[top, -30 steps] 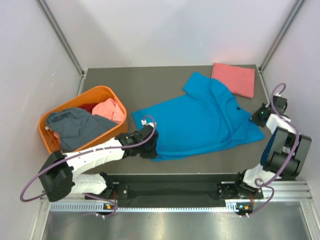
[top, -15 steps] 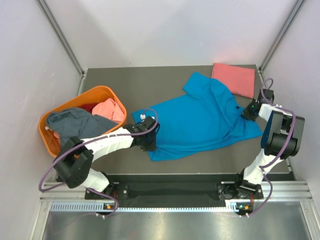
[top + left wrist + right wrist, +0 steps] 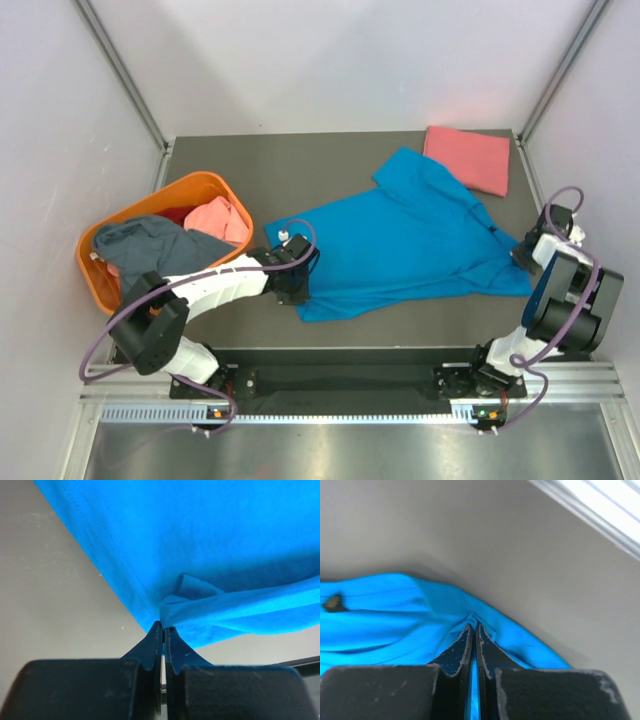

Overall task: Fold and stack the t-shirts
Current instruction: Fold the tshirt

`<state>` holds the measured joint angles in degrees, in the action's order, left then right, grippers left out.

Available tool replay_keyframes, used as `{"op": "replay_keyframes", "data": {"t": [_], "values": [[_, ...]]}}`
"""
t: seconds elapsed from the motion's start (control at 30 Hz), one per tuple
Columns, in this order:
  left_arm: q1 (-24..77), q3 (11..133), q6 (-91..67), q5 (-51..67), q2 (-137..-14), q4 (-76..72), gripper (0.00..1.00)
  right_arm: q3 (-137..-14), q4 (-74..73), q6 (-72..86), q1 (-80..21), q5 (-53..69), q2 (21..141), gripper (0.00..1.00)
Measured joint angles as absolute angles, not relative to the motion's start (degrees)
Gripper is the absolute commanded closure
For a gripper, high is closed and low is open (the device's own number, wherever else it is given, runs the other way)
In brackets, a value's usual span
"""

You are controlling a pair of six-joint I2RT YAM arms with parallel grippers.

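Blue t-shirt (image 3: 400, 240) lies spread, pinched by left fingers (image 3: 152, 645) and right fingers (image 3: 462, 647).

No writing is legible; the small dark mark (image 3: 333, 602) on the blue t-shirt (image 3: 380, 617) is blurred.

Pale walls (image 3: 330, 60) enclose a dark grey table (image 3: 300, 170) on three sides.

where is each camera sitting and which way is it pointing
top external: above and behind the robot, looking down on table, left arm, right arm, orange basket, blue t-shirt
left wrist: on the left arm, looking along shut left fingers pinching the shirt's corner
right wrist: on the right arm, along shut right fingers pinching the opposite edge
shared: all see the blue t-shirt
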<state>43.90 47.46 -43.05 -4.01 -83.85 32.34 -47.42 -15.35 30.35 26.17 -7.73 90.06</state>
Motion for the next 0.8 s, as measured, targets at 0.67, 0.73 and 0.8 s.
{"op": "replay_keyframes", "data": {"t": [0.67,0.73,0.8], "values": [[44.01,54.08,-40.42,4.75,-63.86,44.21,1.0,-56.27,-34.26,27.94,29.76,-16.29,69.06,1.0],[44.25,53.41,-40.64,6.5,-62.5,44.23,1.0,-58.89,-35.73,27.59,30.3,-16.49,65.93,1.0],[44.62,52.4,-40.99,8.38,-60.8,44.31,1.0,-60.47,-36.8,27.11,31.07,-16.51,64.03,1.0]]}}
